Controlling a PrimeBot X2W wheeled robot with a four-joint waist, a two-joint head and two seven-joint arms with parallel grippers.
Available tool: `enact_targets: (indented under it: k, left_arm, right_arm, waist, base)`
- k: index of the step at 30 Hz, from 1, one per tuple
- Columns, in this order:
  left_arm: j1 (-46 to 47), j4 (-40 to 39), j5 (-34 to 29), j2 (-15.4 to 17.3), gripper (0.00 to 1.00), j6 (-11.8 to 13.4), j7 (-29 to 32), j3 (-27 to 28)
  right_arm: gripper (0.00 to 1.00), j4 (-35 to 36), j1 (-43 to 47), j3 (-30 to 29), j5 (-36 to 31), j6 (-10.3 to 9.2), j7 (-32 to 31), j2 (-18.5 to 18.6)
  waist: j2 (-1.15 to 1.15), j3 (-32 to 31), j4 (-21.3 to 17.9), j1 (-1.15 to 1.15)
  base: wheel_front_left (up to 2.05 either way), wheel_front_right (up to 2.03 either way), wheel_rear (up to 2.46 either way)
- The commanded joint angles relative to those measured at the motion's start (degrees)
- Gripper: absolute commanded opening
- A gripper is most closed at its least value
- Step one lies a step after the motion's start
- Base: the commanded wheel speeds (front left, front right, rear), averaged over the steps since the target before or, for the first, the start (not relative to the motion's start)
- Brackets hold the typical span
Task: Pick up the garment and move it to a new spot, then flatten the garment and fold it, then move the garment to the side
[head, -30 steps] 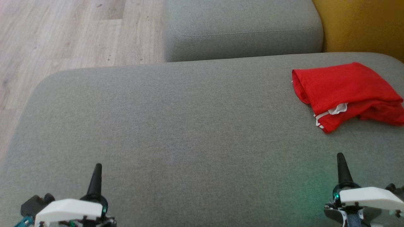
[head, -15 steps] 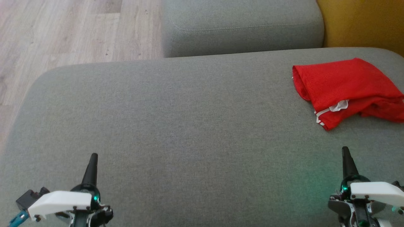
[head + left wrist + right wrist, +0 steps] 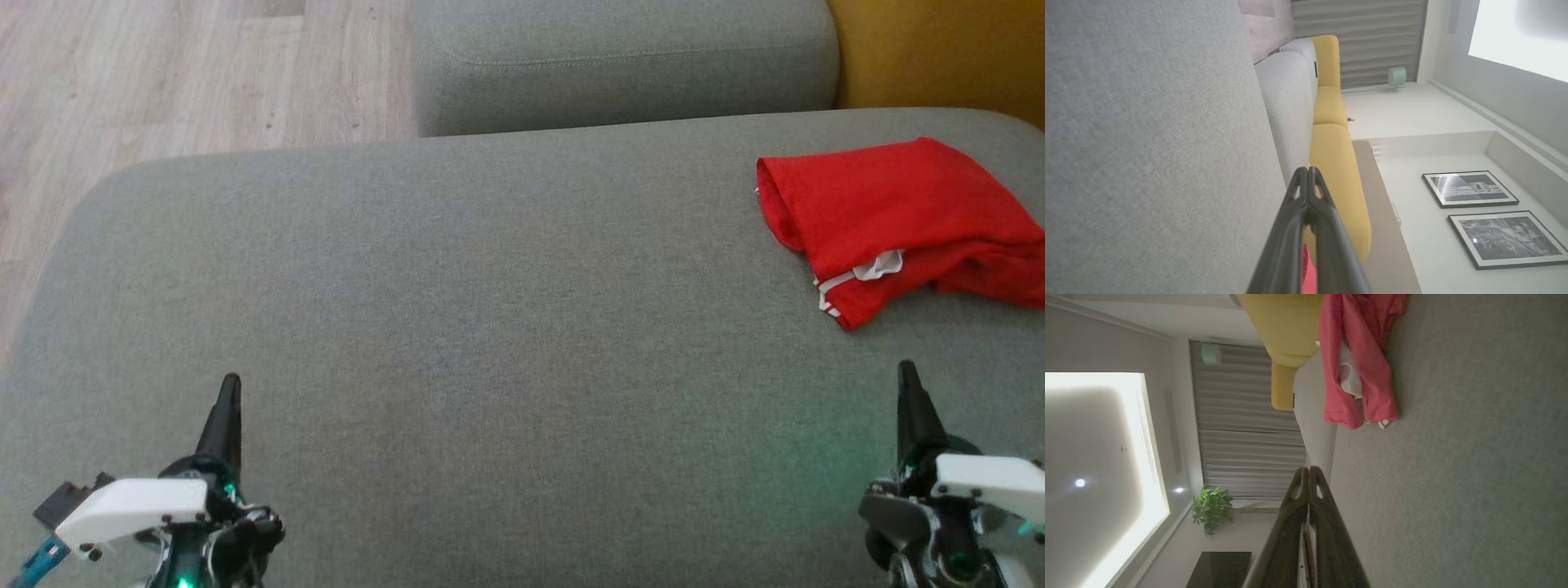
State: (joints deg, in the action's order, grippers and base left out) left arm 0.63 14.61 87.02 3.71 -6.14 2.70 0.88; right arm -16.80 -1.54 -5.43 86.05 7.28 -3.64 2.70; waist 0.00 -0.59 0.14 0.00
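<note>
Okay, head view: one crumpled red fabric garment with white trim (image 3: 898, 220) lies far right on the grey upholstered sofa seat (image 3: 490, 327), ahead of the right end effector (image 3: 906, 376). The left end effector (image 3: 229, 388) is well apart. Two end effectors, both clenched, empty.

Left wrist view: fingers pressed together; reaching closed would likely just shove the cloth.

Right wrist view: one garment, bunched layers; a pinch may catch one layer only.
</note>
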Motion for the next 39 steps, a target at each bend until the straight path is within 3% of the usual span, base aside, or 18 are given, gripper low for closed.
enact_targets:
  k: [1, 8, 39]
  left_arm:
    - [3.8, -1.4, 1.7, 0.9, 0.00, -0.6, 0.6, 2.3]
    - [5.4, -0.7, 7.1, 0.8, 0.00, -1.4, 1.9, 3.3]
    - [5.4, -0.6, 6.5, 0.3, 0.00, -1.4, 2.5, 4.0]
  right_arm:
    - [0.00, 2.5, -3.6, 0.7, 1.8, 0.20, -0.8, 0.9]
    - [0.00, 2.8, -4.6, -0.2, 6.8, 0.21, -2.1, 0.8]
    - [0.00, 2.8, -4.6, -0.5, 6.6, 0.21, -2.4, 0.6]
  waist:
    - [0.00, 0.1, 0.0, 0.00]
    - [0.00, 0.8, -0.1, 0.00]
    - [0.00, 0.8, -0.1, 0.00]
  base:
    - [0.00, 0.00, 0.00]
    - [0.00, 0.00, 0.00]
    - [0.00, 0.00, 0.00]
